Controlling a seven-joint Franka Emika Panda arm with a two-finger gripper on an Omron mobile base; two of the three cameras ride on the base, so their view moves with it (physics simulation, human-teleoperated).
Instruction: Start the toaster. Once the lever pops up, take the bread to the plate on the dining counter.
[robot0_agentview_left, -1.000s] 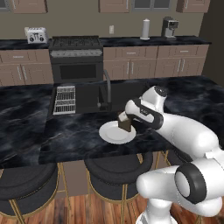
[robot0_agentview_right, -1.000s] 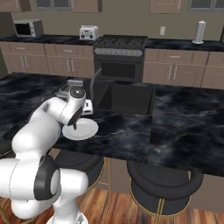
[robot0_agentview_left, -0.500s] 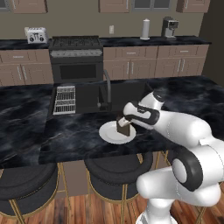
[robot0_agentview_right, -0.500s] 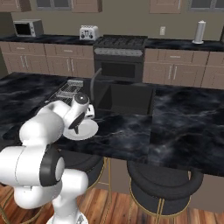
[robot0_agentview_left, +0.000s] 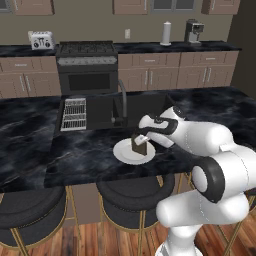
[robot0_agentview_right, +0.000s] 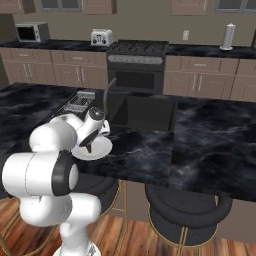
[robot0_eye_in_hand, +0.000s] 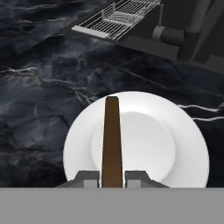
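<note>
A: Your end effector (robot0_eye_in_hand: 112, 178) is clamped on the bread (robot0_eye_in_hand: 111, 142). You see the slice edge-on between the fingertips (robot0_eye_in_hand: 89, 178), standing upright over the plate (robot0_eye_in_hand: 175, 148).

B: And where's the plate?

A: On the bench (robot0_agentview_left: 75, 150), near its front edge, just ahead of the stools (robot0_agentview_left: 127, 205). The bread (robot0_agentview_left: 139, 146) sits low over the plate's (robot0_agentview_left: 125, 155) middle; contact can't be told. Beyond it you have the sink (robot0_agentview_left: 100, 112) and faucet (robot0_agentview_left: 121, 100). Far back, the toaster (robot0_agentview_left: 41, 40) stands on the rear counter (robot0_agentview_left: 20, 50).
</note>
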